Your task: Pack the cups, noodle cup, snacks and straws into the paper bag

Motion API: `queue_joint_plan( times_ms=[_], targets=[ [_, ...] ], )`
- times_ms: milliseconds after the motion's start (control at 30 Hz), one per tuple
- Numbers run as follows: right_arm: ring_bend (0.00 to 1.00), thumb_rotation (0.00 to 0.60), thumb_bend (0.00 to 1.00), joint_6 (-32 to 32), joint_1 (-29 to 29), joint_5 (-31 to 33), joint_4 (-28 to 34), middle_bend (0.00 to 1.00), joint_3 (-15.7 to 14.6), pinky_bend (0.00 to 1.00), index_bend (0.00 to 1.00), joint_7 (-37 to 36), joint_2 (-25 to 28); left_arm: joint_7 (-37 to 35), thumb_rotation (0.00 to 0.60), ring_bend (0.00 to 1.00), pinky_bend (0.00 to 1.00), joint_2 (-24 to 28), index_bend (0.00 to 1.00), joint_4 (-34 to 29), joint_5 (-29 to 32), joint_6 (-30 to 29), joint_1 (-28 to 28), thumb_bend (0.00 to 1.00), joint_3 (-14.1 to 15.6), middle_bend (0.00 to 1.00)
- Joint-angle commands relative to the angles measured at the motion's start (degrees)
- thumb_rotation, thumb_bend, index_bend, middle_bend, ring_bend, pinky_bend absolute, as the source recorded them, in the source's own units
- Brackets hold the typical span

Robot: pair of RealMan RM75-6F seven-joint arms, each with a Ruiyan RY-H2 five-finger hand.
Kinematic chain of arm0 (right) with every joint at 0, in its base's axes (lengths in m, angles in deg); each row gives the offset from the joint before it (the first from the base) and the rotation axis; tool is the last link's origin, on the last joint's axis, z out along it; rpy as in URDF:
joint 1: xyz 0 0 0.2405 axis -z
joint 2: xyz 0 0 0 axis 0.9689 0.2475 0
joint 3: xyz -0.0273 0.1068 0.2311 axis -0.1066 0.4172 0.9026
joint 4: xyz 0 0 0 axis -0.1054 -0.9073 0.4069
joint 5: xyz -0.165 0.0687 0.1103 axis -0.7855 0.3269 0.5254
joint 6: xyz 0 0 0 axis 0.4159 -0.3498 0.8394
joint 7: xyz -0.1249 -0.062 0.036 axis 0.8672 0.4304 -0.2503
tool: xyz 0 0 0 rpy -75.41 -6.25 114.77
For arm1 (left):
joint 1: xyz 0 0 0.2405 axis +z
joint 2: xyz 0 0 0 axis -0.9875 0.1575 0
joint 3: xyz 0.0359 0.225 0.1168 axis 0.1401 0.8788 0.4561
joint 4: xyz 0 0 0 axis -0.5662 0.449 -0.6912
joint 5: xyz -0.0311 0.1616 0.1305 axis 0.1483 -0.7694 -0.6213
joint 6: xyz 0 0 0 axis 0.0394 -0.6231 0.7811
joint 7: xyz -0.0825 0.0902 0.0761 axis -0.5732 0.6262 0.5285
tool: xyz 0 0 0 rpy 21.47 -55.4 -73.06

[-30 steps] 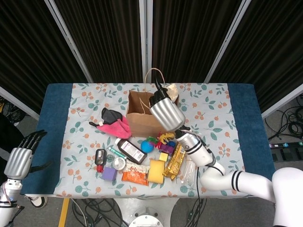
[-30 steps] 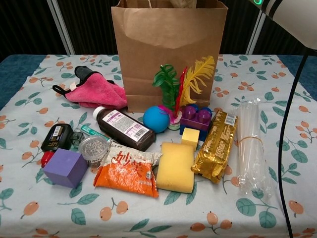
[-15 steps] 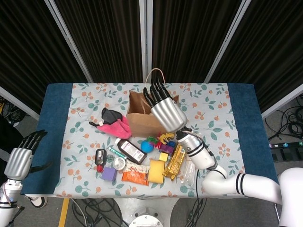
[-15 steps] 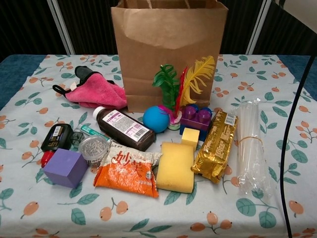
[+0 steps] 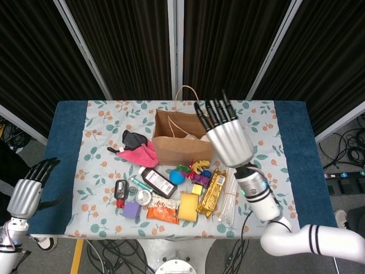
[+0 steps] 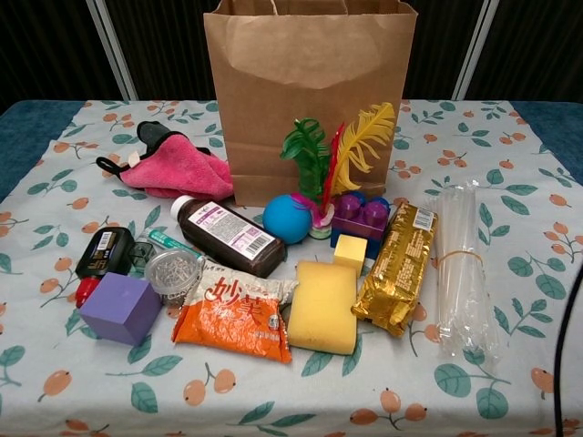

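While the packing waits on its next item, the goods left to pack lie in a loose row in front of the paper bag [image 6: 310,91] — an orange snack packet [image 6: 235,320] nearest the table edge, a gold foil snack bar [image 6: 394,266] to its right, and the bundle of clear straws [image 6: 460,269] further right again, all flat and within easy reach. Beside them lie things not on the list: a yellow sponge [image 6: 322,306], a purple block [image 6: 119,307], a dark bottle [image 6: 228,235]. Beyond, the bag stands upright, mouth open to take items dropped from above. Over its right side hovers the right hand [image 5: 228,138], fingers spread and empty. Far left of the bag, off the table, the left hand [image 5: 27,191] hangs idle — slightly curled, holding nothing.
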Motion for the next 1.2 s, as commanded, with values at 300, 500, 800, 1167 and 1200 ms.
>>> queue_joint_plan(
  times_ms=[300, 500, 800, 1167, 1200],
  targets=[
    [0.12, 0.6, 0.0, 3.52, 16.96, -14.67, 0.21, 0.25, -17.4, 0.0, 0.23, -39.73, 18.72, 4.44, 0.6, 0.15, 0.21, -0.65, 0.18, -2.46, -1.01, 0.71, -0.45, 0.1, 0.71, 0.22],
    [0.13, 0.6, 0.0, 9.92, 16.47, -20.69, -10.5, 0.26, -22.26, 0.0, 0.28, -51.04, 15.42, 6.71, 0.6, 0.15, 0.21, -0.58, 0.18, -3.67, -1.58, 0.6, -0.27, 0.1, 1.21, 0.22],
    [0.15, 0.6, 0.0, 14.47, 15.35, -27.18, -21.44, 0.3, -25.86, 0.0, 0.34, -56.52, 6.34, 7.87, 0.6, 0.15, 0.21, -0.24, 0.18, -3.81, -0.6, 0.44, 0.46, 0.1, 1.12, 0.22],
    [0.16, 0.6, 0.0, 14.06, 15.3, -28.42, -25.92, 0.32, -25.3, 0.0, 0.37, -57.55, 1.59, 7.66, 0.6, 0.15, 0.21, -0.94, 0.18, -2.5, -0.97, 0.16, 0.32, 0.1, 0.98, 0.22],
    [0.16, 0.6, 0.0, 14.07, 15.33, -28.43, -26.22, 0.32, -25.3, 0.0, 0.37, -57.58, 1.36, 7.55, 0.6, 0.15, 0.21, -0.96, 0.18, -2.36, -0.94, 0.1, 0.35, 0.1, 0.96, 0.22]
  ],
)
